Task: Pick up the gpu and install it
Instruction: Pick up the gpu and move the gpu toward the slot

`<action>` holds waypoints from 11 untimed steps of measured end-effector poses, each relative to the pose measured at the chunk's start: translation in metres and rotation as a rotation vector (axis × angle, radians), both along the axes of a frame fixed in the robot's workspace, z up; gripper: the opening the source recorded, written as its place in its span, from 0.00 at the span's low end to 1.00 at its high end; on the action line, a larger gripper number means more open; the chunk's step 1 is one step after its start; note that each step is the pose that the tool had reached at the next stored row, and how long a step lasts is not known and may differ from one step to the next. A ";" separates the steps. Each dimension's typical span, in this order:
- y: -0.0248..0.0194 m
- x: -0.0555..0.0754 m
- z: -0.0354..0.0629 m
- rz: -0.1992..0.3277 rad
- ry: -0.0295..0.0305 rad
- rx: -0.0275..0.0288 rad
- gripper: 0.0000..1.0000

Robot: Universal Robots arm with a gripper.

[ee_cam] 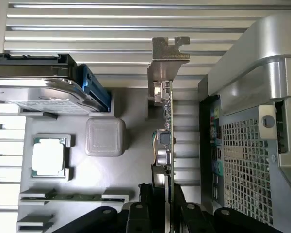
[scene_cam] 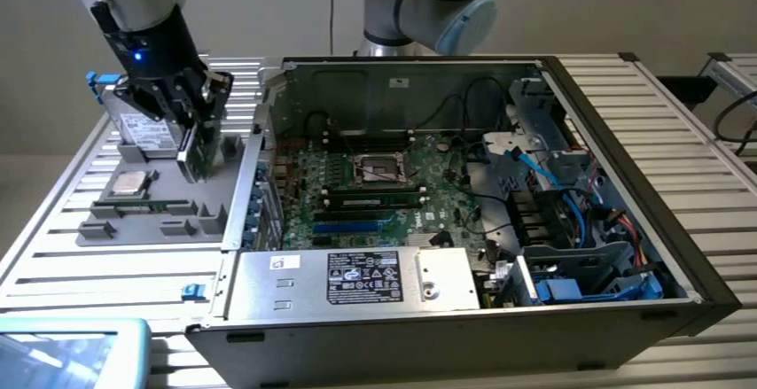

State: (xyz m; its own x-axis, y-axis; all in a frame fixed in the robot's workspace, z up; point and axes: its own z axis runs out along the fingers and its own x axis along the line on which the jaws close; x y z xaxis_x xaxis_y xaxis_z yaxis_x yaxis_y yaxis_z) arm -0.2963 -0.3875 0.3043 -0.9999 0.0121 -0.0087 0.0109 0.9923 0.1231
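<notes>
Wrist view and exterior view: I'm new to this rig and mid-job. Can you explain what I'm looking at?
The machine is one robot arm with an end effector. The exterior view comes from a camera off the arm. The wrist view comes from a camera on the arm's wrist. Beside the open computer case sits a grey tray. It holds a hard drive, a processor chip and a memory stick. The end effector hangs right at the graphics card and grips it.
</notes>
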 end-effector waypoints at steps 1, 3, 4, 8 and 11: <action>-0.0003 0.000 0.0045 0.000 0.0001 -0.0001 0.28; -0.0004 0.000 0.0135 -0.001 -0.0001 0.0000 0.28; -0.0006 0.000 0.0180 -0.002 0.0002 -0.0001 0.28; -0.0009 0.002 0.0364 -0.006 0.0007 0.0000 0.28; -0.0014 0.005 0.0500 -0.007 0.0015 0.0000 0.28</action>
